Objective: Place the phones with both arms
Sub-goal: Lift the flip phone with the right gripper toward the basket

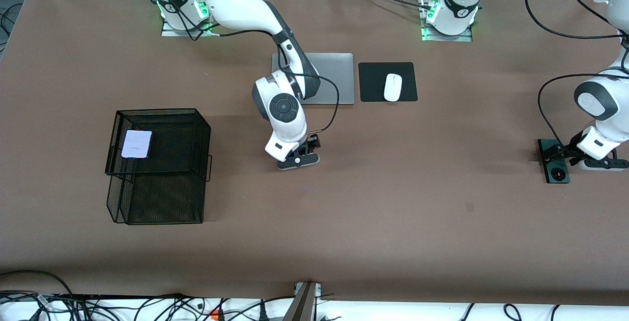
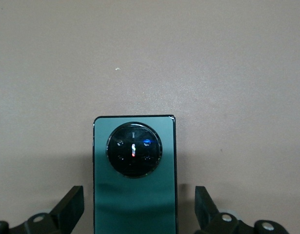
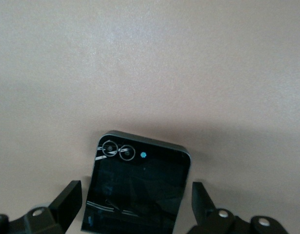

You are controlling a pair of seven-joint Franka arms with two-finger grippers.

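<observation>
Two white arms reach down to the brown table, each with its wrist bent so the gripper points at the tabletop. Going from the right arm's end of the table toward the left arm's end, the first thing is a black wire mesh basket, made of two stacked tiers, the lower one sticking out nearer the front camera. One pale lilac phone lies flat in the upper tier; the lower tier shows only mesh.

Next, toward the middle of the table, comes the right gripper, low over the bare tabletop. Its fingers stand apart, and in the right wrist view one small black phone lies flat on the table in the gap between them, with bare table showing at each side, so neither finger touches it. Its two lens rings point away from the gripper body.

One silver laptop lies closed just beside one black mouse pad, which carries one white mouse.

Last, at the left arm's end of the table, the left gripper hangs low over one dark green phone. Its fingers are spread wide at either side of the phone without touching it, the round camera ring lying ahead of the fingertips. That makes three phones in all.
</observation>
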